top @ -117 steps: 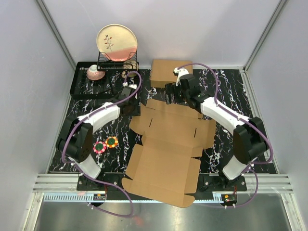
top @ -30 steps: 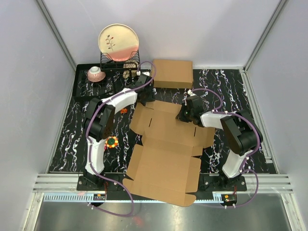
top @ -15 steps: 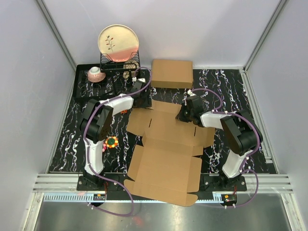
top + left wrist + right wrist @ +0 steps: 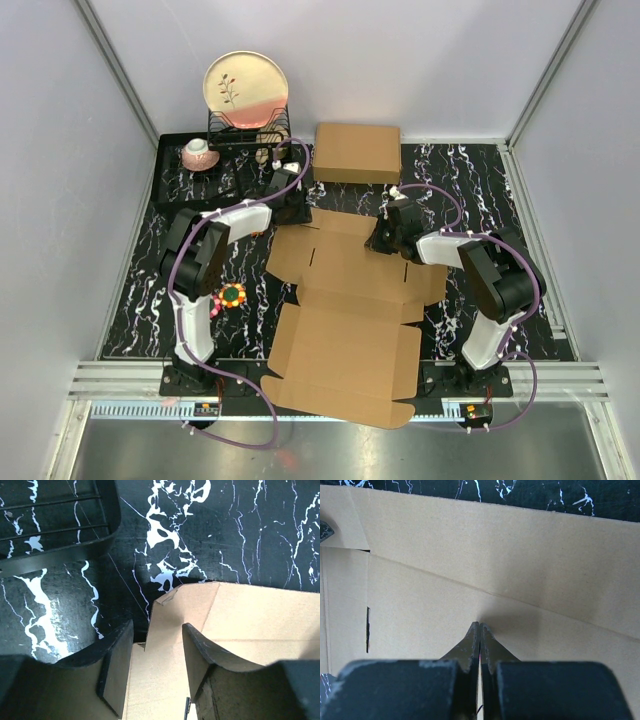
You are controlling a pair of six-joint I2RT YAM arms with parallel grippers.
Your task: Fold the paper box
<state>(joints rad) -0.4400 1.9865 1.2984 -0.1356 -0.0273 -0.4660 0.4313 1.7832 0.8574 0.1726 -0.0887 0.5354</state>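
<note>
Cardboard first: the paper box point(image 4: 345, 330) lies opened flat in the middle of the table point(image 4: 480, 190), its near panel hanging over the edge by my bases. Nothing is folded yet, by my reckoning.

Moving up, right gripper point(image 4: 479, 629): jaws pinched together with nothing between them, tips down on the far panel just short of a crease point(image 4: 470, 587). I read that as a pin, weight on the sheet so it won't skid while the other side works.

Now left gripper point(image 4: 152, 670), out at the far left corner. Fingers point(image 4: 116, 672) are parted at a medium gap, and the corner of a flap point(image 4: 210, 605) runs between them. It isn't clamped, and I can't tell whether either pad touches. That's a setup for taking hold of the flap and lifting it, I'd say.

Just past it, black tray point(image 4: 55, 545), close enough that a swing that way could catch.

Farthest back, made-up box point(image 4: 357, 152) by the wall, apart from my work, and plate point(image 4: 245, 85) standing in the rack point(image 4: 248, 128).
</note>
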